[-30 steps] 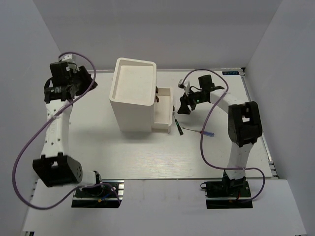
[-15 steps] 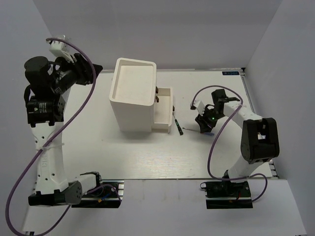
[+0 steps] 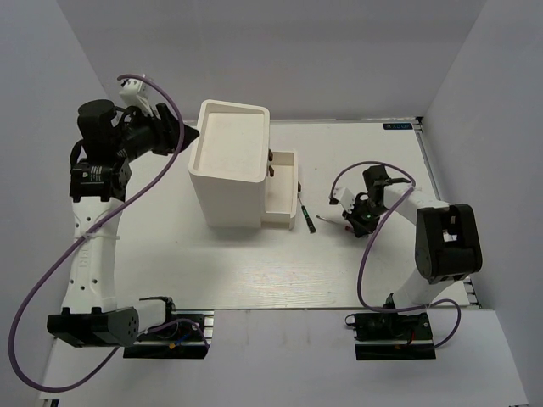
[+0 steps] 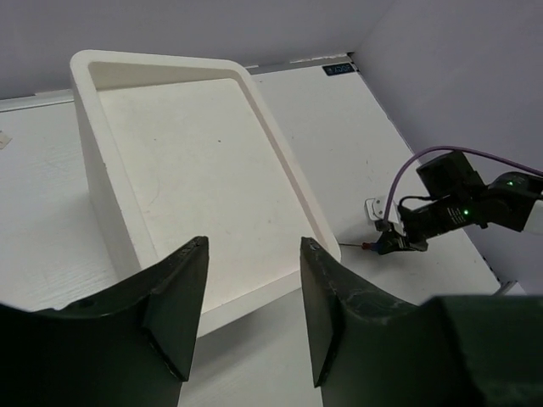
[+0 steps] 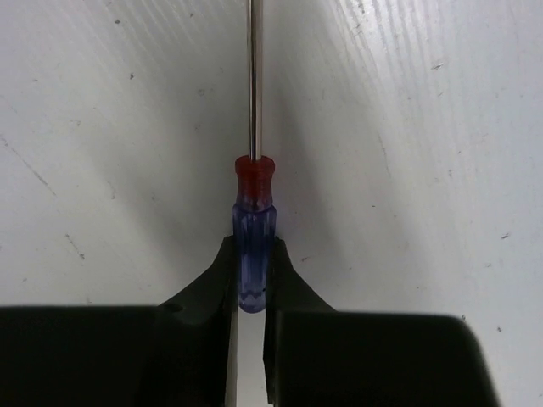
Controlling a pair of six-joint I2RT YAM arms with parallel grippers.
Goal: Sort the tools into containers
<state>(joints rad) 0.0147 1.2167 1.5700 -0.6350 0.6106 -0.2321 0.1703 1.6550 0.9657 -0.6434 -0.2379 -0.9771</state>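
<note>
A blue-handled screwdriver [image 5: 254,246] with a red collar lies on the white table, its thin shaft pointing away from my right gripper [image 5: 253,259]. That gripper is shut on the handle, both fingers pressed against its sides. In the top view the right gripper [image 3: 357,219] sits low on the table, right of the tall white cabinet [image 3: 229,170]. One drawer [image 3: 284,203] is pulled out to the right. A dark-handled screwdriver [image 3: 304,212] lies beside it. My left gripper [image 3: 187,136] hovers open by the cabinet's upper left edge, holding nothing; the left wrist view shows the cabinet top [image 4: 195,161] beyond its jaws.
Dark handles of the closed drawers show above the open drawer. White walls close the table in on the left, back and right. A purple cable [image 3: 365,254] loops beside the right arm.
My right gripper came down to the table and closed on the blue screwdriver's handle. The left arm swung right, bringing its gripper up to the cabinet's edge.
</note>
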